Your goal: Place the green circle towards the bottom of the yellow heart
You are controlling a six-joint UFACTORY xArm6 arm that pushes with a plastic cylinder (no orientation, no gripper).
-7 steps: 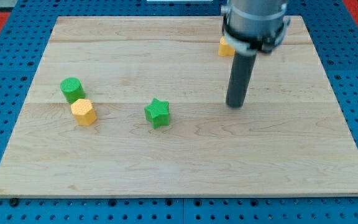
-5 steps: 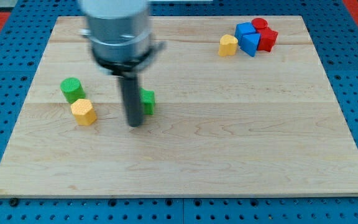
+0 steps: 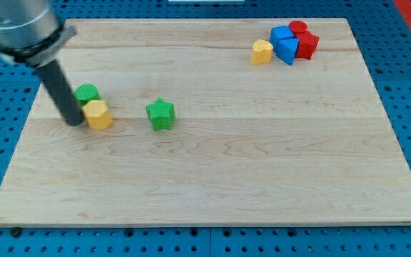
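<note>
Two blocks sit pressed together near the view's left edge of the table [image 3: 205, 178]: the green circle [image 3: 87, 93] tucked just behind the yellow hexagon-like block [image 3: 98, 114], the two touching. My tip [image 3: 73, 122] is down on the wood right at the yellow block's left side, just below and left of the green circle, close enough that contact can't be ruled out. No fingers on this rod, so nothing apart or clamped. The green star [image 3: 160, 114] stands alone, just right of that pair with a gap between. Way over at the view's top right, the yellow heart [image 3: 262, 51] sits beside a tight cluster of two blue blocks [image 3: 284, 42] and two red blocks [image 3: 304, 39] close to the top edge. Between star and heart lies wide bare wood, and the whole lower half of the board is open too.
</note>
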